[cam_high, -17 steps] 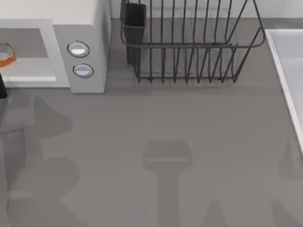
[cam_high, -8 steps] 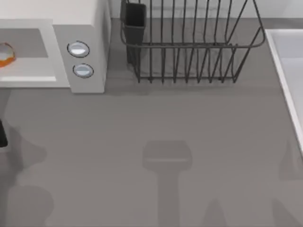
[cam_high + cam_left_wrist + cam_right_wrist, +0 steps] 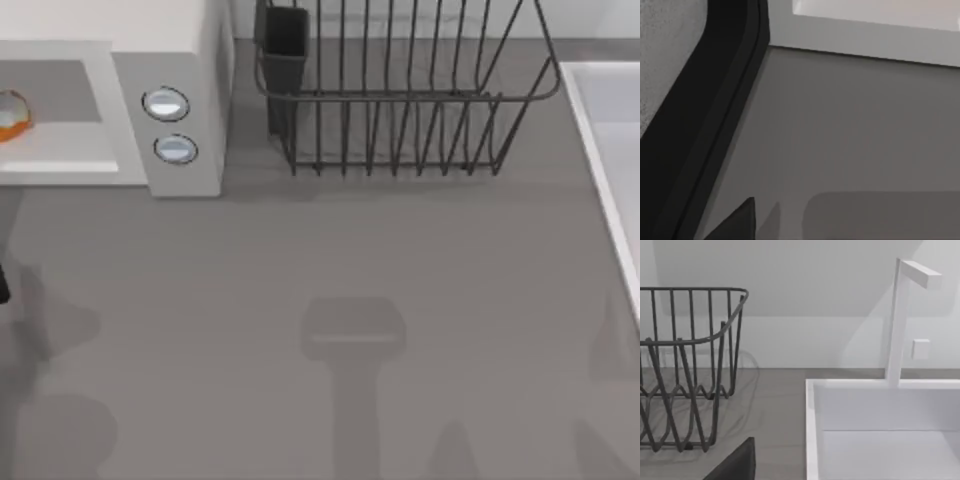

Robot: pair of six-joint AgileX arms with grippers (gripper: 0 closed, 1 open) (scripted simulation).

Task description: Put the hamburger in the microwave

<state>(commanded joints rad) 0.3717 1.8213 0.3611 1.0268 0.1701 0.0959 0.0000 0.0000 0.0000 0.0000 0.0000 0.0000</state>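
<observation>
Small rounded orange-and-white hamburger (image 3: 12, 115) lying inside the grey cavity of the large white boxy microwave (image 3: 170, 60), at the far left edge of the top view. Not touched by either gripper. Two round silver knobs (image 3: 165, 104) set one above the other on the front panel, right of the cavity.

Left gripper (image 3: 3, 285) noted as a dark sliver at the left edge of the grey table (image 3: 330, 250), in front of the microwave and well apart from the hamburger. Pincer state: cannot tell.

Right gripper (image 3: 737, 462) noted as a dark wedge in the right wrist view, facing the black wire dish rack (image 3: 685, 365) and the white rectangular sink (image 3: 880, 405). Pincer state: cannot tell.

In the top view, rack placed just right of the microwave, sink at the right edge.
</observation>
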